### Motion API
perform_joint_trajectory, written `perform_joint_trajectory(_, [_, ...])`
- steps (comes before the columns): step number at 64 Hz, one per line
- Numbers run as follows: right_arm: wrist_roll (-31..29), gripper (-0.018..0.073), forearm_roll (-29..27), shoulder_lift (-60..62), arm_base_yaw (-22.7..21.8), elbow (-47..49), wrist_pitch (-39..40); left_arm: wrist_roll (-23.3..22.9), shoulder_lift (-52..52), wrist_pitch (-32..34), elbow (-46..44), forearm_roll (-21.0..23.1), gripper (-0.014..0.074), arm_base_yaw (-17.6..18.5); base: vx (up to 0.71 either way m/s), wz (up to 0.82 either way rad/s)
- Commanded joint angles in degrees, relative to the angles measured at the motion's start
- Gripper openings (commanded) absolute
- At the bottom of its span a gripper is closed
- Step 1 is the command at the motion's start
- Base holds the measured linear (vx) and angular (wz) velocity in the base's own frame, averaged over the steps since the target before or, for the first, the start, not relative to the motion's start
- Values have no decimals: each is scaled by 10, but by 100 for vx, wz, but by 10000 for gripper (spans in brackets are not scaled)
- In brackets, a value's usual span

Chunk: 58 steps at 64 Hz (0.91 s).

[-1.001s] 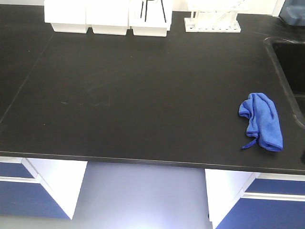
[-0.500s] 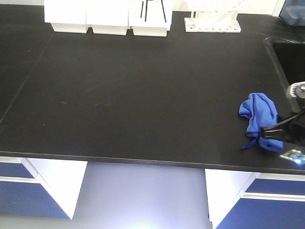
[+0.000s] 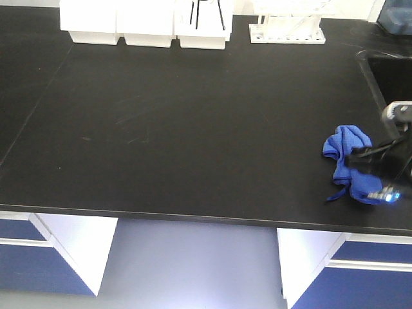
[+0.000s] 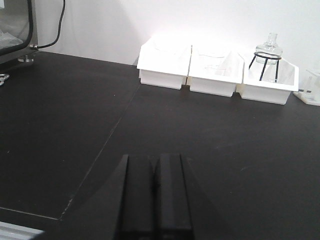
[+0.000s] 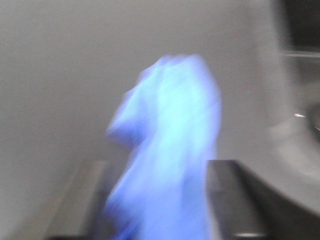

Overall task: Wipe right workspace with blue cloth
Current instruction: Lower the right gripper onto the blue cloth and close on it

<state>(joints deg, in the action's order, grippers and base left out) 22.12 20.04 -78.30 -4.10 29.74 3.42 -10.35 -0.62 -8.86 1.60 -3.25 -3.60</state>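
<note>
Right end effector (image 5: 155, 210) astride lengthwise cloth (image 5: 170, 130)

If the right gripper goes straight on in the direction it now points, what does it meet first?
The blue cloth: in the right wrist view it lies just ahead of the right gripper, between its open fingers. The picture is blurred, so whether they touch is unclear.

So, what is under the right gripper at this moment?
The blue cloth lies under the right gripper, on the black countertop. Its fingers stand either side of it. The gripper covers the cloth's near end, so contact cannot be seen.
</note>
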Motion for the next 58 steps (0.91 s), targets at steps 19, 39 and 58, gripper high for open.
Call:
perform_joint_trajectory(19, [8,515,-38,-68,-30,101,-11,-5,-4,48,18,4,-6,2,0,0])
perform_joint_trajectory(39, [8,515,-38,-112,-18,102,-20,-5,-4,48,18,4,-6,2,0,0])
perform_joint_trajectory(58, [-9,473,-17,-188,3,102,37,-5,-4,48,18,4,-6,2,0,0])
